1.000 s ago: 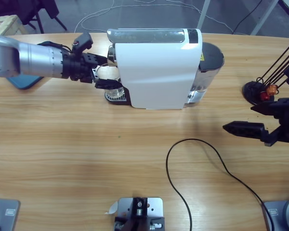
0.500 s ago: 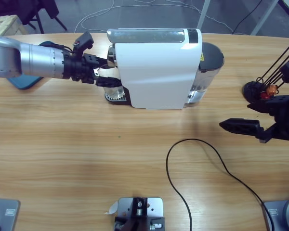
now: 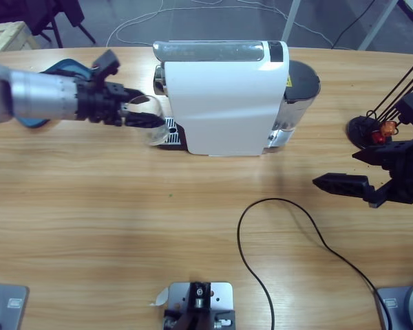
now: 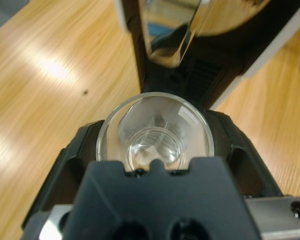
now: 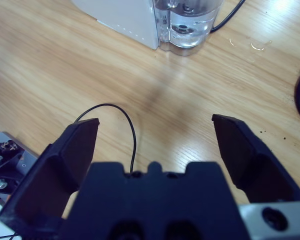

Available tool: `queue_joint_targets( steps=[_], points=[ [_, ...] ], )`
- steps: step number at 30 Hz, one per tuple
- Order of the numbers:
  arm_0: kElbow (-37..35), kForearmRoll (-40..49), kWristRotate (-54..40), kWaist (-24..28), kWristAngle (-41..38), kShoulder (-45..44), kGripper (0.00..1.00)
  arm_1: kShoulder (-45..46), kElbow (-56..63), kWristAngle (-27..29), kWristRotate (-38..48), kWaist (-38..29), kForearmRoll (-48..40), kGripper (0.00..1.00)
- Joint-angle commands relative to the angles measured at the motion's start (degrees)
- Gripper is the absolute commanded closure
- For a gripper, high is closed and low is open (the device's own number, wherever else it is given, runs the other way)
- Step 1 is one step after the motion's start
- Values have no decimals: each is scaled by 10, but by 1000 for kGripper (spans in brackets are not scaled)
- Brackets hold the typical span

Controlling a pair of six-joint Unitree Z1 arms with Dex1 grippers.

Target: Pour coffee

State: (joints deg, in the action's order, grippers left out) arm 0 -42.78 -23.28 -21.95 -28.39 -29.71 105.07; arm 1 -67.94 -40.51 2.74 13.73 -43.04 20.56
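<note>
Glass cup clamped in left pincer, beside coffee machine, right pincer spread apart.

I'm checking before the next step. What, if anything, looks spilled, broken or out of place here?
Nothing looks spilled or broken. The glass held in the left gripper looks empty and sits beside the coffee machine, off its drip tray. A loose black cable loops across the table.

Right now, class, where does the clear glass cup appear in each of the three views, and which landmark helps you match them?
High view: glass cup upper left of centre, in the left gripper, beside the drip tray.
Left wrist view: cup at centre, between the black fingers.
Right wrist view: not in it.
Shared landmark: white coffee machine.
</note>
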Motion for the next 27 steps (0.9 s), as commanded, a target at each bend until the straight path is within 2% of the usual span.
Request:
queue_joint_targets(
  steps=[1,3,5,11,13,16,22,27],
  points=[
    [38,2,138,73,184,-109,1000,11,15,-7,7,-6,-4,0],
    [37,2,199,114,231,-112,1000,15,15,-7,7,-6,-3,0],
    [34,2,229,158,241,-104,1000,21,15,-5,7,-6,-3,0],
    [9,-1,230,230,243,-45,1000,16,15,-2,7,-6,-3,0],
    [6,-34,229,249,243,-10,1000,14,15,-3,7,-6,-3,0],
    [-14,-70,229,263,243,33,1000,16,14,5,7,-6,-1,0],
    [-71,-71,221,271,238,84,1000,3,16,24,7,-6,0,0],
    [-84,-70,165,273,227,115,1000,-8,15,25,7,-6,0,0]
  ],
)
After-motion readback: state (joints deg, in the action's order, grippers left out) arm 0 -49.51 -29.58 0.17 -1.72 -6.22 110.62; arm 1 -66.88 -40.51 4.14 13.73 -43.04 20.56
